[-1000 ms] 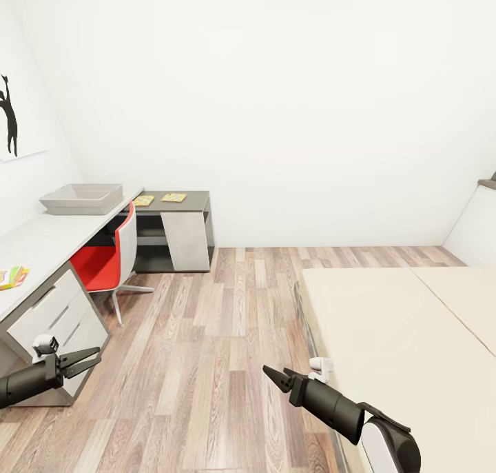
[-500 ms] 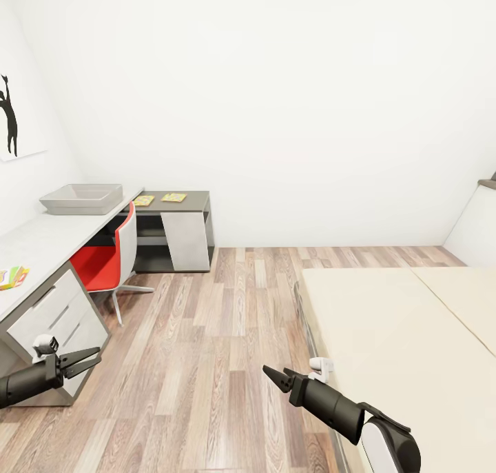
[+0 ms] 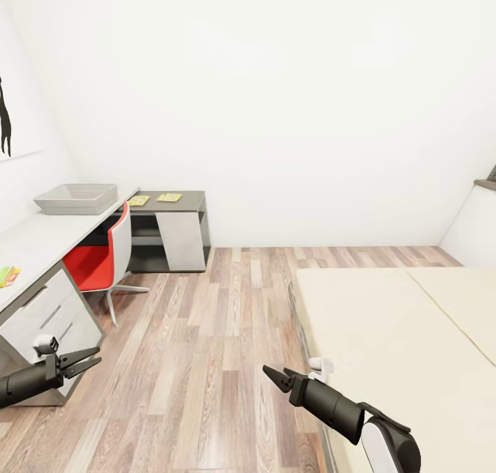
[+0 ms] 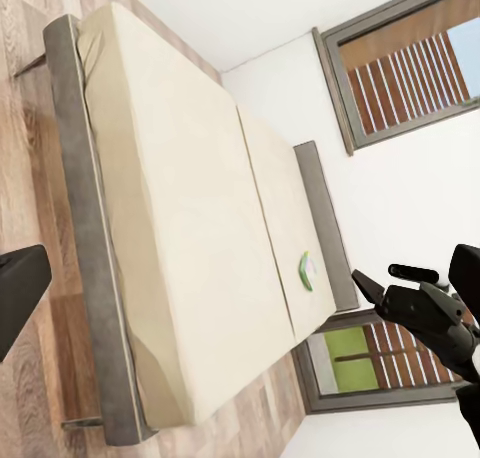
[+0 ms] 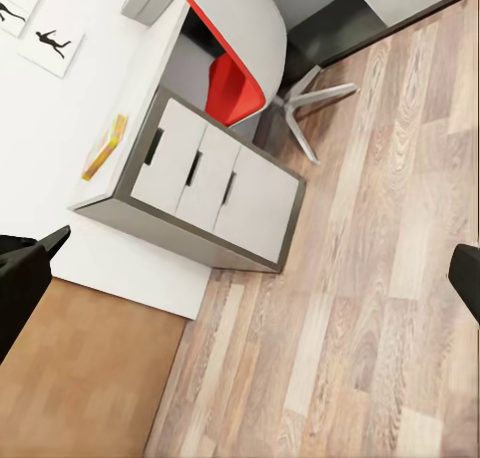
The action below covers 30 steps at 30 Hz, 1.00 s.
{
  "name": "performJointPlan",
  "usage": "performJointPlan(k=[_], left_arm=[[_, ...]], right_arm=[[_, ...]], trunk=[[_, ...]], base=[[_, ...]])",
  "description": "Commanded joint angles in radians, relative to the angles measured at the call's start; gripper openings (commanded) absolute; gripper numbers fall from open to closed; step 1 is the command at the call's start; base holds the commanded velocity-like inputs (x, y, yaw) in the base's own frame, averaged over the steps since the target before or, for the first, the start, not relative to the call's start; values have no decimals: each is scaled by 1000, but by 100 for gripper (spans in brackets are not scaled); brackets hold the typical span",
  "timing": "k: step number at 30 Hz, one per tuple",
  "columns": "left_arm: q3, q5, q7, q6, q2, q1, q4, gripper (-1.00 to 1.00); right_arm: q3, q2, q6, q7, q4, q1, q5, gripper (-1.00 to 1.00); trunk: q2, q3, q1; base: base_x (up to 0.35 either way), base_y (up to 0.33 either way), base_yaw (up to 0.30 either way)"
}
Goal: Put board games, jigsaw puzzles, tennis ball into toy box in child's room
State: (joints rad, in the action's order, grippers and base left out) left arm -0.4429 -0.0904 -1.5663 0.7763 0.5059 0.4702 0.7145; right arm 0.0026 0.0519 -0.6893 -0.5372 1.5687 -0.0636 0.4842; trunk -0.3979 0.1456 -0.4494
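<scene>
Two black grippers, left and right, hang spread and empty over wood-plank floor, with the shallow pale grey toy box at ten o'clock on the long pale grey table.

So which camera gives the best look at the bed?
The left wrist view: the whole bed shows, frame and headboard included, a small white-and-green item near the headboard. The head view catches its far left corner. The right wrist view looks at floor and drawers.

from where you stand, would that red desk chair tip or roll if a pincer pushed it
The red desk chair would probably swivel or slide rather than stay put: it stands on a single central post with splayed legs. Whether it has casters is too small to tell. A push high on its tall backrest might tilt it.
</scene>
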Motion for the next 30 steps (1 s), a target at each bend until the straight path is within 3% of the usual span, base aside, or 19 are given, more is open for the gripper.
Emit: performJointPlan(k=[1, 30], left_arm=[[0, 1, -4, 11, 0, 1, 0, 100], [0, 1, -4, 11, 0, 1, 0, 100]], right_arm=[[-1, 0, -7, 0, 1, -1, 5, 100], [-1, 0, -7, 0, 1, -1, 5, 100]], trunk=[[-2, 2, -1], [-2, 2, -1]], base=[[0, -216, 0], [0, -231, 0]])
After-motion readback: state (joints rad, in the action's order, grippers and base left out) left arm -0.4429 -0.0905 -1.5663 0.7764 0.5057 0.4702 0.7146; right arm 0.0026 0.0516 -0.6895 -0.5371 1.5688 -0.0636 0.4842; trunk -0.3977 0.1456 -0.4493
